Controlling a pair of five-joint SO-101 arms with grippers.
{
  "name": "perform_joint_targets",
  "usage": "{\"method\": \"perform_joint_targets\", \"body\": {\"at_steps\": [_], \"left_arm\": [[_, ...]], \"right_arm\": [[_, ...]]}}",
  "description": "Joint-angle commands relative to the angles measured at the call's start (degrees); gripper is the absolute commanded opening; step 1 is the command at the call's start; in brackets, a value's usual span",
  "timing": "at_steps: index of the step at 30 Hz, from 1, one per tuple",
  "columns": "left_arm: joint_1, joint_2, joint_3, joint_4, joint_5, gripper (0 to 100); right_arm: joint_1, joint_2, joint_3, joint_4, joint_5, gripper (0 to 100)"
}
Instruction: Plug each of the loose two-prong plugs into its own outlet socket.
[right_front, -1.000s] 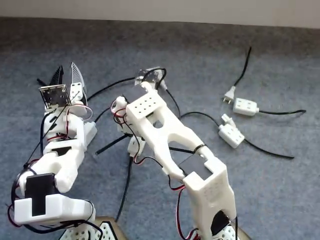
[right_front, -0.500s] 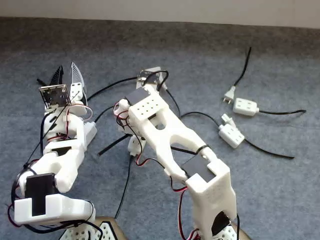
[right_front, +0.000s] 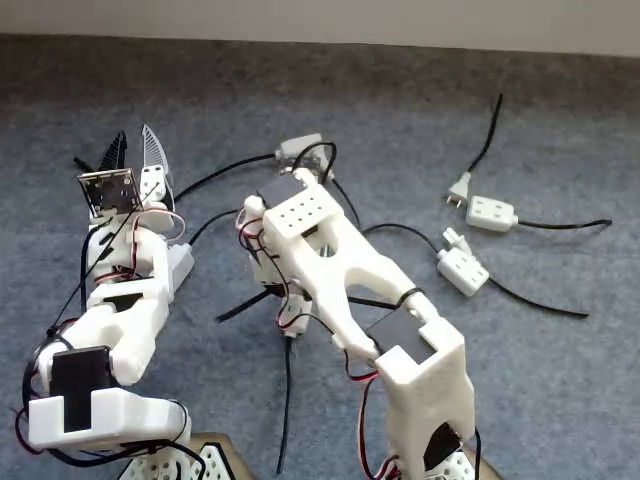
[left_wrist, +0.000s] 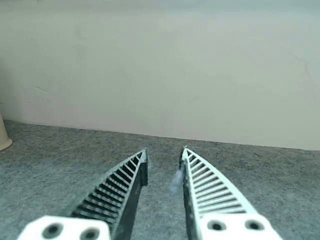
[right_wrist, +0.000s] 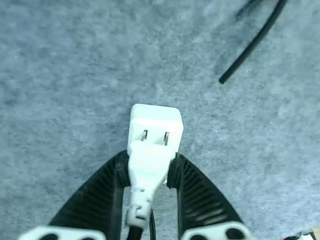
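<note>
My right gripper (right_wrist: 149, 157) pinching white two-prong plug (right_wrist: 147, 172), prongs partway into white outlet socket block (right_wrist: 156, 117) on grey carpeted surface (right_wrist: 60, 75). Left gripper (left_wrist: 164, 150) spread, idle. Likely risk: unbraced socket sliding (nothing pins it), prongs slipping out.

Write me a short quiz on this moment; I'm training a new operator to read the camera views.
1. True or false: the left gripper holds a plug.
2. What is clamped in the right gripper? A: a screwdriver. B: a white plug. C: nothing.
3. In the high view, how many white outlet blocks lie off to the side, away from both arms?
Key: 1 false, it is open and empty; 2 B; 3 two.
</note>
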Motion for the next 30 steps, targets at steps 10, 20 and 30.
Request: {"method": "perform_joint_targets", "body": {"at_steps": [10, 20, 30], "left_arm": [[1.5, -0.2, 0.2, -0.4, -0.3, 12], [1.4, -0.2, 0.2, -0.4, -0.3, 12], [1.3, -0.2, 0.2, -0.4, -0.3, 12]], "right_arm": [[10.6, -1.9, 1.0, 7.4, 22.5, 0.9], [10.2, -1.9, 5.8, 7.7, 39.5, 0.9], [7.3, -1.8, 10.9, -2.6, 54.4, 0.9]]}}
